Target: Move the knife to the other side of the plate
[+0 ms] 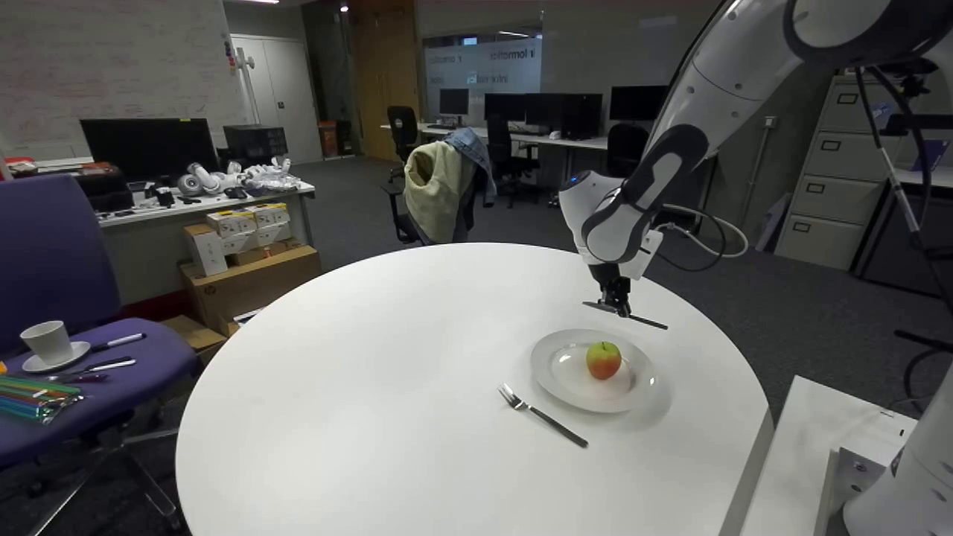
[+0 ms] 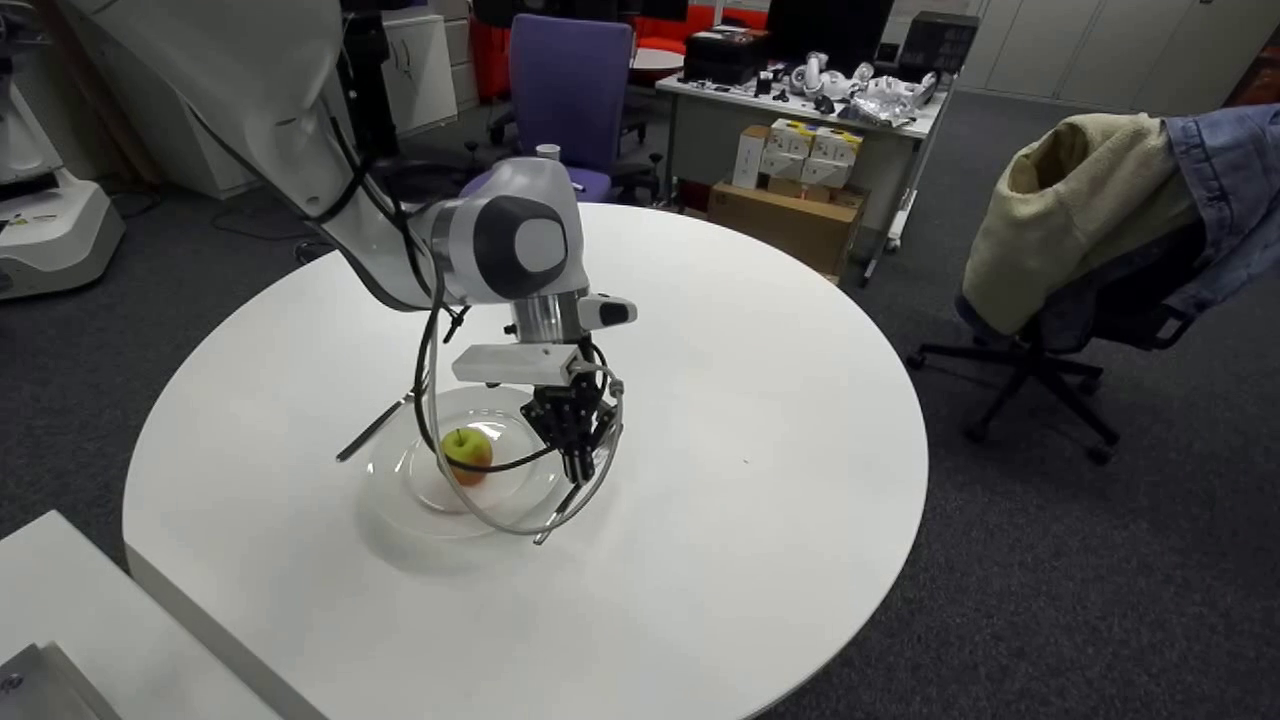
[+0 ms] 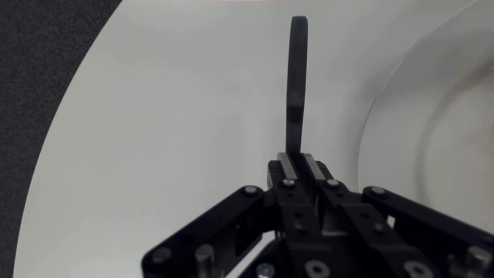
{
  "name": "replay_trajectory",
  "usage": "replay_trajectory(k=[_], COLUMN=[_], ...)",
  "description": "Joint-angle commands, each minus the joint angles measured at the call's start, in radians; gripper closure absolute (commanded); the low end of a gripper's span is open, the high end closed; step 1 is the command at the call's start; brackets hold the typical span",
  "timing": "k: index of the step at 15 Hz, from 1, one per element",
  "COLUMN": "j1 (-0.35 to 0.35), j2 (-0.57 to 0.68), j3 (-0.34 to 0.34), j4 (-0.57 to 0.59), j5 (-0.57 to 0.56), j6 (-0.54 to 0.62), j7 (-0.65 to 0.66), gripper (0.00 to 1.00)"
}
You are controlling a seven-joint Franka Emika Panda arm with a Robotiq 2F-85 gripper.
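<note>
The knife [image 1: 648, 321] is thin and straight and appears held a little above the table, beside the plate. My gripper [image 1: 618, 307] is shut on it near its middle, pointing down. In an exterior view the knife [image 2: 557, 514] sticks out below my gripper [image 2: 578, 477], partly hidden by it. In the wrist view one end of the knife [image 3: 297, 73] extends forward from between the fingertips [image 3: 296, 162]. The round white plate [image 1: 547, 365] lies on the table, and its rim shows in the wrist view [image 3: 380, 104] to the right of the knife.
A red-green apple [image 1: 603, 360] sits on the plate; it also shows in an exterior view [image 2: 467, 456]. A dark-handled fork [image 1: 551, 424] lies on the plate's opposite side from the knife. The round white table [image 1: 357, 372] has a curved edge. Cables hang from the arm.
</note>
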Motion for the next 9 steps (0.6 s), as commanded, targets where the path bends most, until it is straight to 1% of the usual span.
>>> replay_trajectory(k=[1, 4, 6, 9], j1=[-0.019, -0.040, -0.060, -0.083], j2=[0.025, 0.038, 0.042, 0.046], j3=[0.008, 0.026, 0.044, 0.064], j4=[0.014, 0.007, 0.005, 0.006], j5=[0.036, 0.081, 0.135, 0.198], j6=[0.081, 0.159, 0.195, 0.212], j7=[-0.047, -0.116, -0.179, -0.257], gripper=[0.98, 0.98, 0.98, 0.98])
